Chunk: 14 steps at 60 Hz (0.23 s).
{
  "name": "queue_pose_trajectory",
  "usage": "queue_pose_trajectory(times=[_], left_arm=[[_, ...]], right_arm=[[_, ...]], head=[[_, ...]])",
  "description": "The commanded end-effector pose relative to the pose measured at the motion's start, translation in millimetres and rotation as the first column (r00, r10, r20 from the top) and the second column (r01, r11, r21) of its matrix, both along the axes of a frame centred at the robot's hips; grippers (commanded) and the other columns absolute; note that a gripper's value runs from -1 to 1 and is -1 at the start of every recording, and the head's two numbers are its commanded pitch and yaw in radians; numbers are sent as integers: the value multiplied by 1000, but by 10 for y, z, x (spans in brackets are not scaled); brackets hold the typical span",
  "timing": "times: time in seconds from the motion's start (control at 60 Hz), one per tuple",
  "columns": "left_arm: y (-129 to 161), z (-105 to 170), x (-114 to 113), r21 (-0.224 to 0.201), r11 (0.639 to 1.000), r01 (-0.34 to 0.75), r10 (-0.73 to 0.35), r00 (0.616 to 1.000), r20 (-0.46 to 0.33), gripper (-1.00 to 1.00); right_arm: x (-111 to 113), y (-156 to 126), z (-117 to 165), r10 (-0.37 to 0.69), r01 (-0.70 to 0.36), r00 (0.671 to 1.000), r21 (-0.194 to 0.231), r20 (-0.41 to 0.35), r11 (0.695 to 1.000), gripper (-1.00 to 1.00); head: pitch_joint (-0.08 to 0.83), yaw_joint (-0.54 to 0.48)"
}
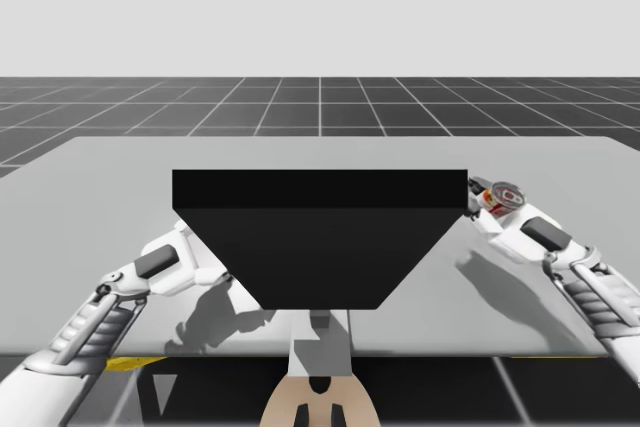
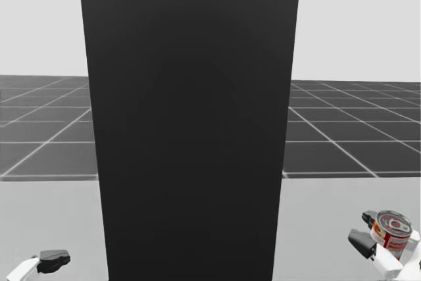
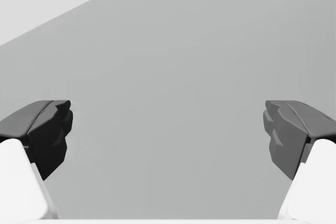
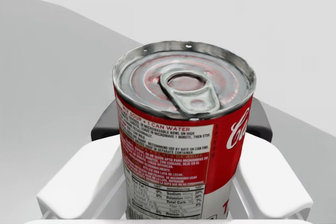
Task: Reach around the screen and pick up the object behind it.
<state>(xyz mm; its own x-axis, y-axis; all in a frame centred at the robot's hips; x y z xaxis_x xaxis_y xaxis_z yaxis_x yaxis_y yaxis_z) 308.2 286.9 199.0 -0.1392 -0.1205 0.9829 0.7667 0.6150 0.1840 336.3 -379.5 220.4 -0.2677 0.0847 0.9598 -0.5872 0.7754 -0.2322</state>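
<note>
Right gripper [image 4: 182, 121] is clamped on the can [image 4: 184, 145], one finger on each side of its wall, pads below the lid. In the high view the can sits at the right of the frame, just beside the upper right corner of the screen [image 1: 320, 237]. It appears to be off the table [image 1: 120, 177], judging by the shadow lying well apart from it.

Left gripper [image 3: 168, 132] is spread wide and empty, over bare table.

Orientation: the long axis is near upright with a slight lean. The pull-tab lid is up and the base is hidden between the fingers.

Risks:
- The round, smooth wall could rotate or slide in the pads if the wrist tips, so the lean may grow.
- Swinging inward could knock the can against the screen edge, which is close.
</note>
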Motion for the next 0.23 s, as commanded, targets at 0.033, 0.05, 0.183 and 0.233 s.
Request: queue_pose_trajectory(times=[0.033,0.05,0.183,0.233], left_arm=[[21,17,-1,0,1000,-7,7,1000,4,-1000],[22,18,0,0,1000,-7,7,1000,4,-1000],[15,14,10,-1,1000,-7,7,1000,4,-1000],[13,14,10,-2,1000,-7,7,1000,5,-1000]], right_arm=[[-11,-113,695,17,-14,991,-22,131,1000,1000],[-19,-120,757,11,-8,990,-23,144,1000,1000],[-69,-142,1064,-32,34,977,-4,213,999,1000],[-97,-132,1152,-40,40,970,8,241,999,1000]], head=[[120,-57],[120,-58],[120,-58],[118,-58]])
